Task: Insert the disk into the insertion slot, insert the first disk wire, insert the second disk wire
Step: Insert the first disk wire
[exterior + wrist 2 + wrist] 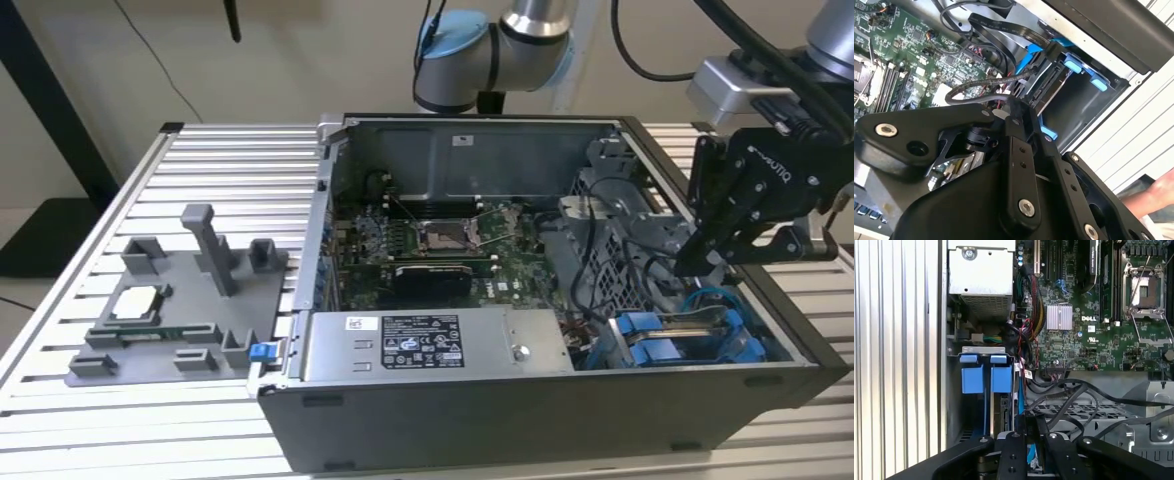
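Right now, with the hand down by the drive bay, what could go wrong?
1. Loose black cables loop right beside the hand; a move could snag and drag them.
2. The hand sits close over the blue carriers; a skewed descent might hit them.
3. What looks like a person's arm lies near the case, so a wide swing is risky.

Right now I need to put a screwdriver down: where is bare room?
Free: the slatted metal table beyond the grey plastic fixture tray, at the exterior view's left, and the strip in front of it. Crowded: the corner of the open grey computer case at the exterior view's right, with black cables and blue drive carriers.
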{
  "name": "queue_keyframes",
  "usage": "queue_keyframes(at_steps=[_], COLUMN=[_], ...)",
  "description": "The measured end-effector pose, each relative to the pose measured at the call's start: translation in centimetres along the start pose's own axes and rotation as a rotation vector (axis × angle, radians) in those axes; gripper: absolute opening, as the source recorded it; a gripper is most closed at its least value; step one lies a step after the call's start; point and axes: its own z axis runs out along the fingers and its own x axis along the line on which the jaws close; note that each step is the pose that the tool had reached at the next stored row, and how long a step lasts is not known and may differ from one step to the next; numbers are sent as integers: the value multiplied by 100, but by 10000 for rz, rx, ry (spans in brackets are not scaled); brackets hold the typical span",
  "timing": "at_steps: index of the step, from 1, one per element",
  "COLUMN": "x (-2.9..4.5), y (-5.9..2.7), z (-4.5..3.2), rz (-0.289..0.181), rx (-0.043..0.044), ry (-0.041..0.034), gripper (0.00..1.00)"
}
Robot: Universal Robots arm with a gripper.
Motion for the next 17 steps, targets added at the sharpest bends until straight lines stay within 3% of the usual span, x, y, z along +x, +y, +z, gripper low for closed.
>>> queue_keyframes(at_steps=[9, 17], x=[9, 106], y=[-16, -86], z=[42, 96], rz=[-2, 3], rx=[-4, -61], ry=[3, 1], gripper=[0, 0])
